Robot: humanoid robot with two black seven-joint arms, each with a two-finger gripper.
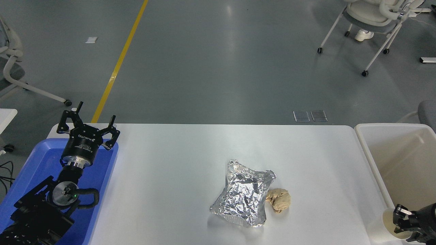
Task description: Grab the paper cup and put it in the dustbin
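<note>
The paper cup (378,228) is white with a cream inside and lies tilted at the table's front right corner, its mouth turned to the right. My right gripper (399,220) comes in from the lower right edge and is shut on the cup's rim. The dustbin (369,160) is a large off-white tub with beige inner walls that stands just beyond the table's right end. The cup is at the dustbin's near left corner, outside its rim. My left gripper (87,125) stands open and parked over the blue tray at the lower left.
A crinkled silver foil bag (244,193) lies in the table's front middle with a crumpled tan paper ball (279,200) touching its right side. A blue tray (41,163) sits at the left end. Office chairs stand on the floor beyond.
</note>
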